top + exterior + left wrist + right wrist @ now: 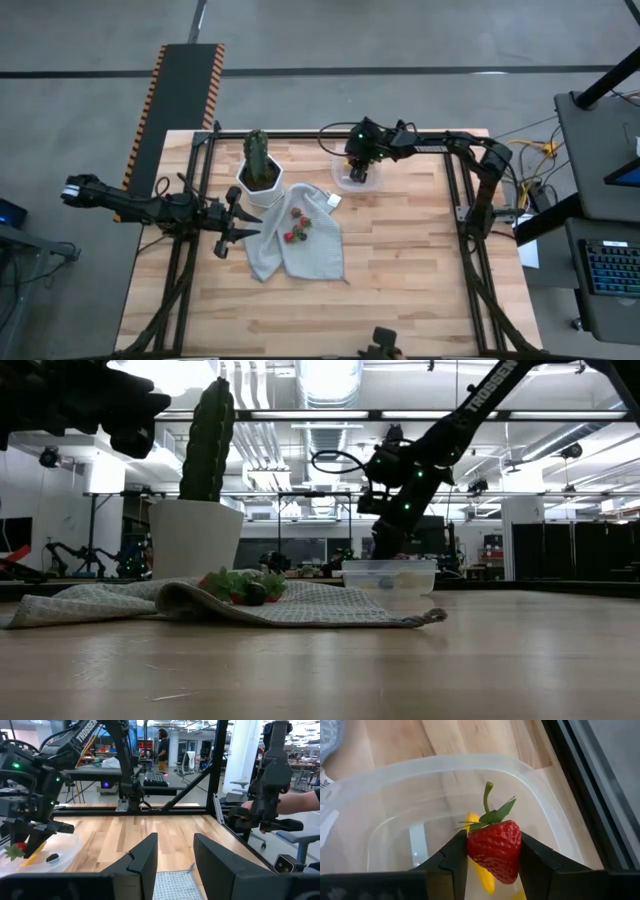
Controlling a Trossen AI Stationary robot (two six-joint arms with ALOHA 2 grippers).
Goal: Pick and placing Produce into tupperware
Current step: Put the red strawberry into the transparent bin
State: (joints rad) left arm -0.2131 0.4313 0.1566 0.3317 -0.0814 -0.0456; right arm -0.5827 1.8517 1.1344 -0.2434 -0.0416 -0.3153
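while right gripper (492,851) holds one strawberry (495,849), tupperware (395,785) waits

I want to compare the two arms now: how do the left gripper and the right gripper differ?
1. The right gripper holds a strawberry between its jaws; the left gripper holds nothing, and its jaws stand apart.
2. The right gripper hangs over the tupperware; the left gripper is beside the cloth, by the cactus pot.
Both are dark, with two fingers.
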